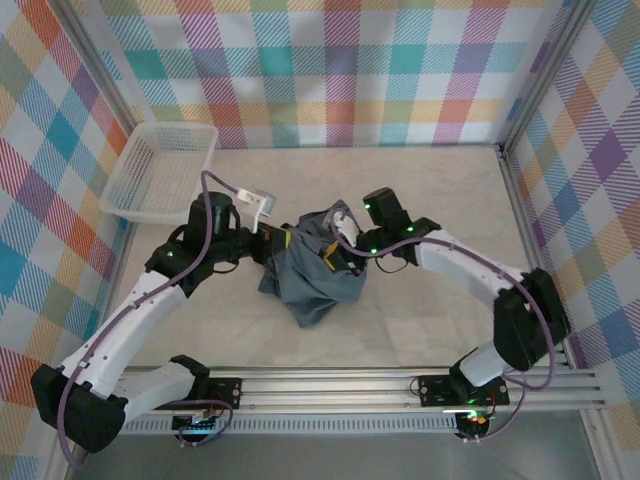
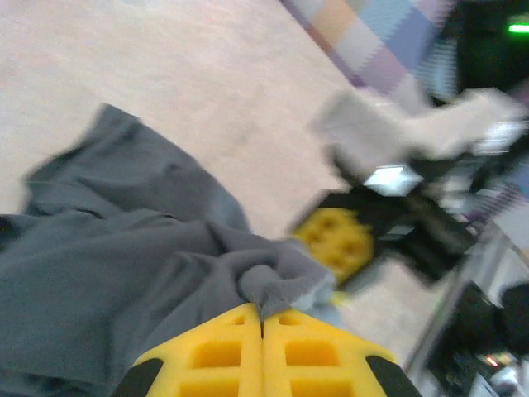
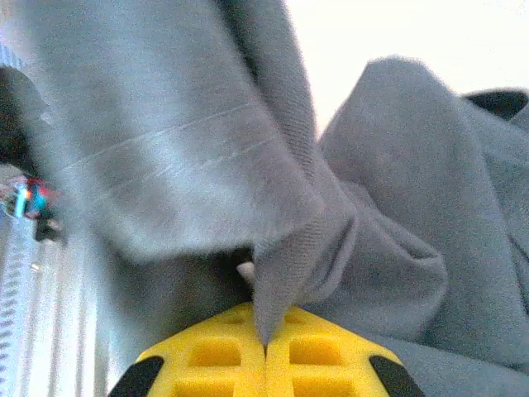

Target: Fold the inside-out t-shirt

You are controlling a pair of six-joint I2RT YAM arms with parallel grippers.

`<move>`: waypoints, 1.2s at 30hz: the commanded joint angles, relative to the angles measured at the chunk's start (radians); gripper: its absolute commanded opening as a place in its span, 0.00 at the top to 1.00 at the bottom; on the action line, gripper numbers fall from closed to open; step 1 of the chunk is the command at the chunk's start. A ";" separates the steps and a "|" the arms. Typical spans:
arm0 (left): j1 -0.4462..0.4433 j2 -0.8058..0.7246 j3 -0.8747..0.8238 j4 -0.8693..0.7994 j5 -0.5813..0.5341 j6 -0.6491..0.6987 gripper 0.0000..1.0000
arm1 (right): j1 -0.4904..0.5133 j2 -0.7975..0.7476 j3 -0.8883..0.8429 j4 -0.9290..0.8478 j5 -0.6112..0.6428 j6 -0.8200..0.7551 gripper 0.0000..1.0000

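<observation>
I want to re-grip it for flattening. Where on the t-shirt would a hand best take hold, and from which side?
Probably the loose lower corner of the t-shirt, the one pointing toward the arm bases, approached from the near side. Higher up the cloth is bunched, with the left hand and right hand each shut on a fold, so that corner looks like the freest edge.

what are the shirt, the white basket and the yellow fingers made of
T-shirt: soft woven or knit cloth, matte blue-grey; it wrinkles, and fine weave and stitch lines show close up.
Basket: probably moulded plastic, white; a regular grid of holes.
Yellow fingers: likely hard plastic, matte, with moulded square recesses; rubber is possible.
</observation>
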 commanded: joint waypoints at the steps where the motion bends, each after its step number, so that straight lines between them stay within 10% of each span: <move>1: 0.054 0.041 0.063 0.046 -0.160 -0.043 1.00 | -0.038 -0.181 -0.004 0.008 -0.097 0.186 1.00; 11: 0.101 0.358 0.299 0.164 -0.029 -0.071 1.00 | -0.048 -0.421 -0.045 0.314 -0.088 0.715 1.00; 17: 0.099 0.315 0.290 0.149 0.011 -0.234 0.56 | -0.062 -0.344 0.001 0.179 0.122 0.730 1.00; 27: -0.080 0.095 0.104 -0.053 -0.187 -0.707 0.67 | -0.067 -0.212 0.055 0.119 0.130 0.725 1.00; 36: -0.102 0.318 0.197 0.058 -0.223 -0.653 0.35 | -0.067 -0.174 0.078 0.136 0.036 0.766 1.00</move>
